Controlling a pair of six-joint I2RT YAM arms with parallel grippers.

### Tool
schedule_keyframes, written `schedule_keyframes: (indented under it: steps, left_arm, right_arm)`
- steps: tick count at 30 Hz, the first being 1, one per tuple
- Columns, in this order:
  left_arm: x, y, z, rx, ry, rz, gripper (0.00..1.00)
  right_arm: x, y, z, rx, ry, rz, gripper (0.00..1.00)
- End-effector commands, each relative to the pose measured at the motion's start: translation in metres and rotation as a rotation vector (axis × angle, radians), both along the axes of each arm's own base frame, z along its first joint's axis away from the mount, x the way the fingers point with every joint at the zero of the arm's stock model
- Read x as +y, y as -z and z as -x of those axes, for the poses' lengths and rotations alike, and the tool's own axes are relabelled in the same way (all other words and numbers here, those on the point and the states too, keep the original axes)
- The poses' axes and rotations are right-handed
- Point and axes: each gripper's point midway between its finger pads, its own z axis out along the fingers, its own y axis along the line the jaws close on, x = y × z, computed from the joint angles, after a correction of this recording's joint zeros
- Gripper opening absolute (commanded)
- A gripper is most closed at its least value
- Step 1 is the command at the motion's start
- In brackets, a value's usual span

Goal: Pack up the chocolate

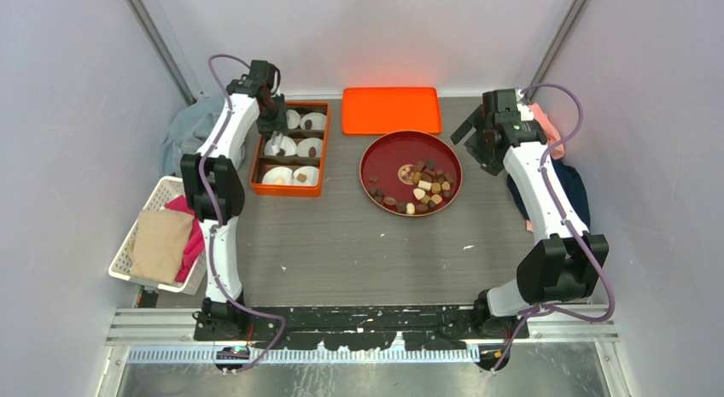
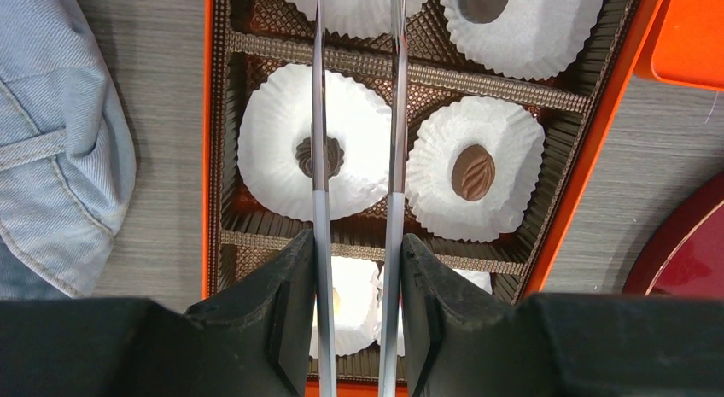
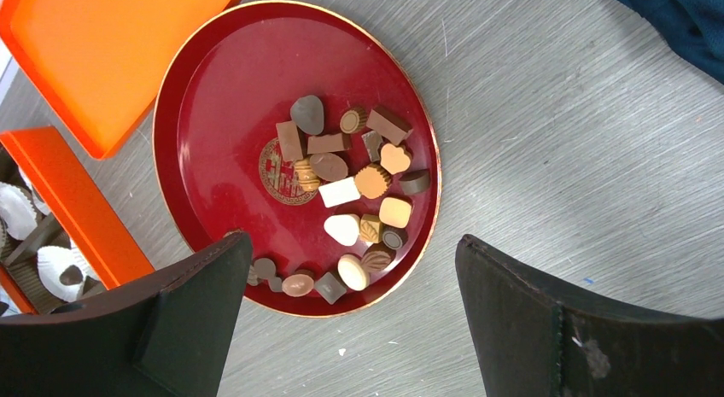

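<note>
No legible text; plate emblem (image 3: 273, 171) possibly lettered.

White basket (image 1: 128, 245) of cloths (image 1: 160, 243) left, denim cloth (image 1: 183, 128) behind, navy cloth (image 1: 574, 185) right

Brown, tan and white chocolate pieces (image 3: 373, 181) clustered on red plate (image 3: 213, 90)

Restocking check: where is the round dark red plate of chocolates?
Top view, right of centre: the round dark red plate lies just below the flat orange lid, right of the orange divided box.
</note>
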Motion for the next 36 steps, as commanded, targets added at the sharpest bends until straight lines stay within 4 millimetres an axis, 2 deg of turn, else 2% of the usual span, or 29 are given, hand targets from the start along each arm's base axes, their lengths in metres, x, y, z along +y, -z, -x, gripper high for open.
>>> schedule_keyframes:
  steps: [1, 12, 24, 36]
  left_arm:
    - [-0.0009, -0.0226, -0.0139, -0.069, 0.001, 0.026, 0.19]
    - [-0.0018, -0.0222, -0.0183, -0.068, 0.008, 0.025, 0.33]
    - [-0.0022, -0.024, -0.0179, -0.072, 0.014, 0.026, 0.38]
    - [-0.0018, -0.0255, -0.0165, -0.075, 0.024, 0.022, 0.39]
  right_arm:
    - [-0.0015, -0.0185, -0.0089, -0.054, 0.004, 0.004, 0.94]
    - [-0.0018, -0.0188, -0.0098, -0.055, 0.003, 0.007, 0.94]
    - [-0.0017, -0.0186, -0.0095, -0.056, 0.001, 0.008, 0.94]
    - [-0.0011, -0.0197, -0.0097, -0.059, 0.002, 0.003, 0.94]
